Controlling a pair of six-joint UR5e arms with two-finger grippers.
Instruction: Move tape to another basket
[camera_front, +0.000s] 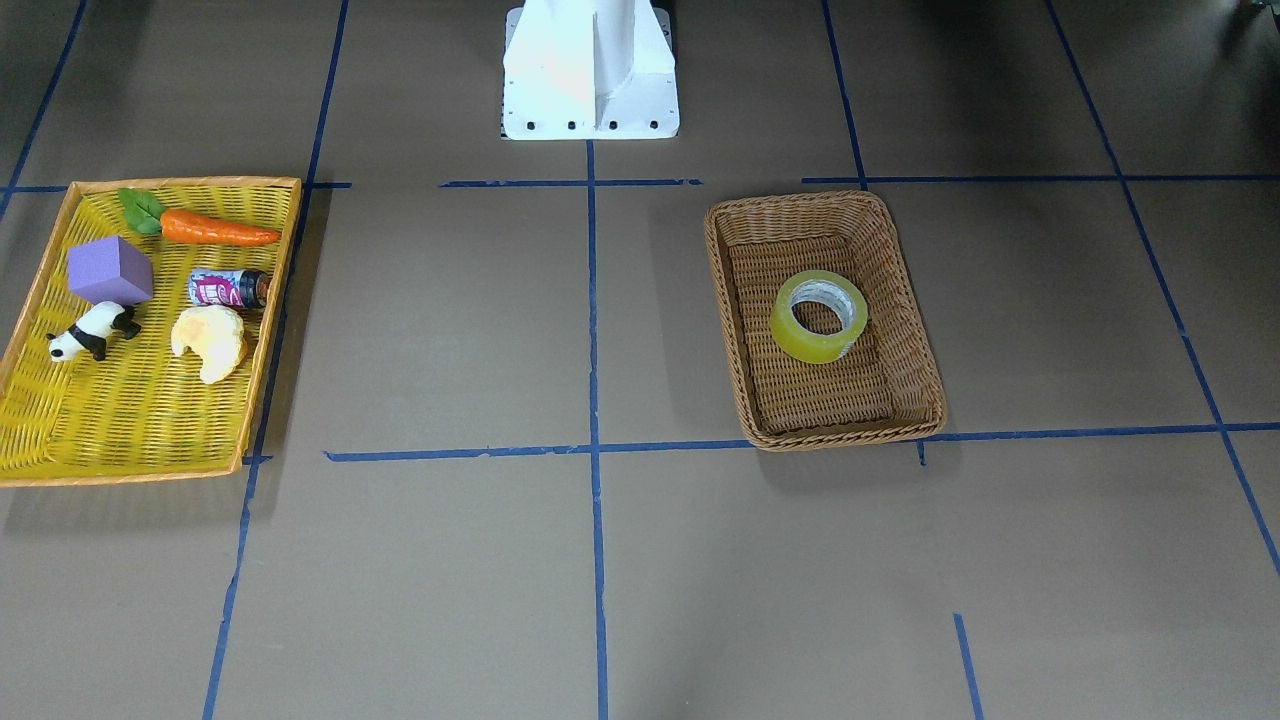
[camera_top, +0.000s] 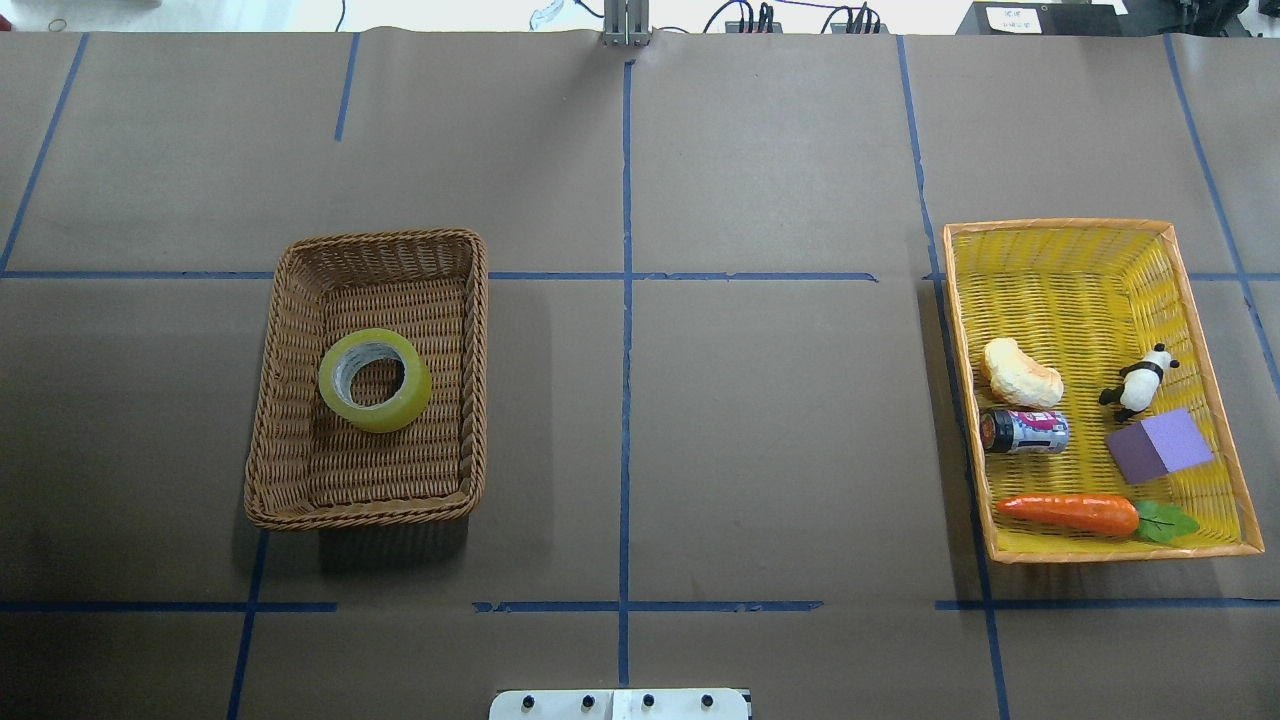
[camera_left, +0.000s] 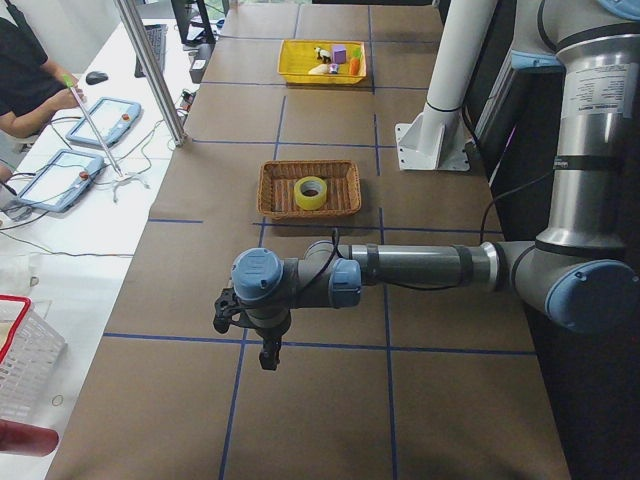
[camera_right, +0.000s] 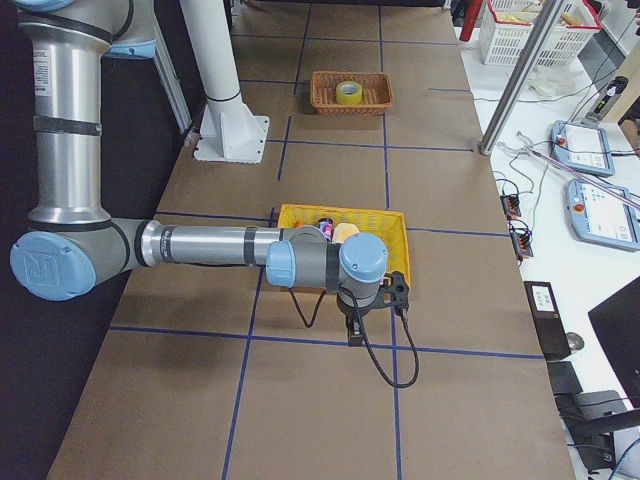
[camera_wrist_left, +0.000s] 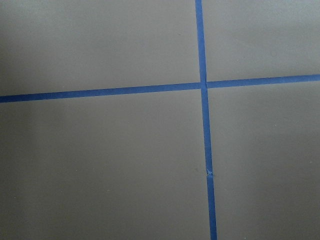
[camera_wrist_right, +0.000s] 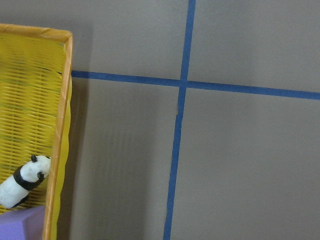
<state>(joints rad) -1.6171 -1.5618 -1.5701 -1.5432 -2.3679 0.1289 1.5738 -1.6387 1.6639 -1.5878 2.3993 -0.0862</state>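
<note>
A: Where is the tape (camera_top: 375, 380)?

B: Flat on its side, hole up, near the middle of the basket (camera_top: 268, 400). It touches the woven floor only and sits apart from all four walls. Lying flat like that, it cannot roll.

A: And the other container?

B: The yellow tray (camera_top: 1060, 290) is well apart, on the robot's right. It holds a carrot (camera_top: 1068, 512), a panda (camera_top: 1138, 382), a purple block (camera_top: 1160, 445) and a can (camera_top: 1025, 431), spread from the robot's end to past the middle. The far third is bare weave.

A: The arms?

B: Both are parked well above the table (camera_wrist_left: 100, 165), out past each container. The left gripper (camera_left: 266, 358) hangs beyond the basket, the right gripper (camera_right: 356, 335) just beside the tray. That likely keeps both containers unobstructed.

A: Fingers?

B: Only the side views show them, so the observer cannot tell whether they are spread or together. Neither holds anything visible.
</note>
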